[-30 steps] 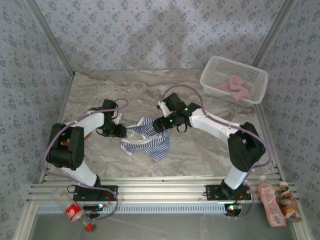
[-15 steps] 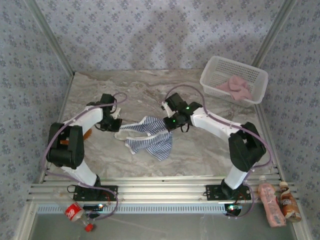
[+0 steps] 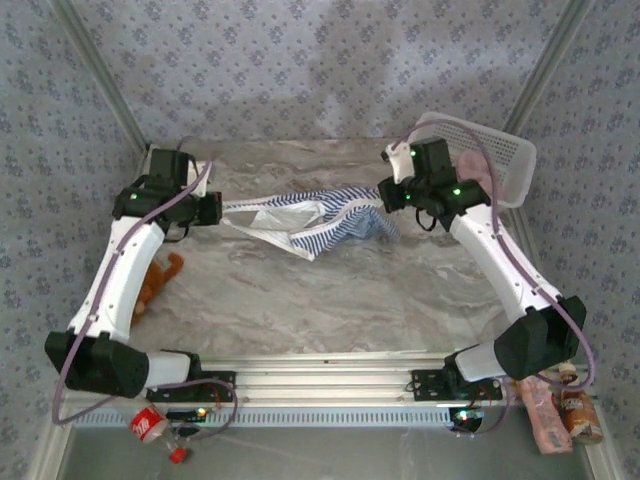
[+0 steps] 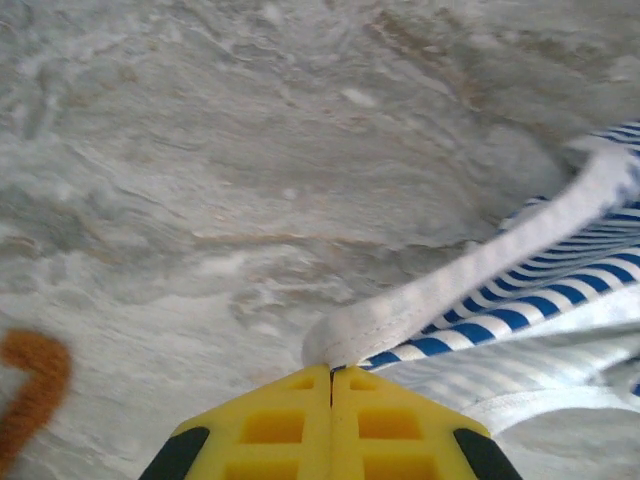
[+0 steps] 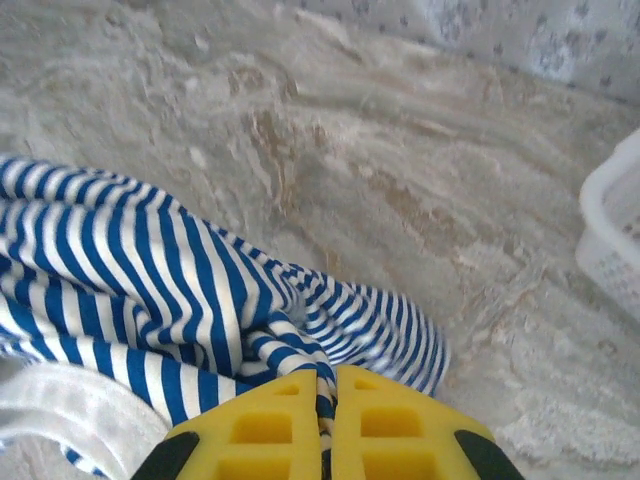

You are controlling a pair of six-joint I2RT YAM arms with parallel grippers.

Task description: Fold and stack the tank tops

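Over the far half of the marble-patterned table (image 3: 330, 310), the striped tank top (image 3: 320, 215) is held stretched between the two grippers, with its middle sagging in a loose fold. Its white-trimmed strap (image 4: 450, 290) is pinched by the left gripper (image 4: 331, 372), whose yellow fingers are pressed together on the strap's end. At the garment's other end, a bunch of striped cloth is clamped between the closed fingers of the right gripper (image 5: 328, 375). The pink tank top (image 3: 472, 166) is seen crumpled in the white lattice basket (image 3: 510, 160) at the far right corner, apart from the striped one and partly hidden by the right arm. An orange-brown soft object (image 3: 160, 280) is half covered by the left arm. Two bottles (image 3: 545, 410) are laid beside the right arm's base.
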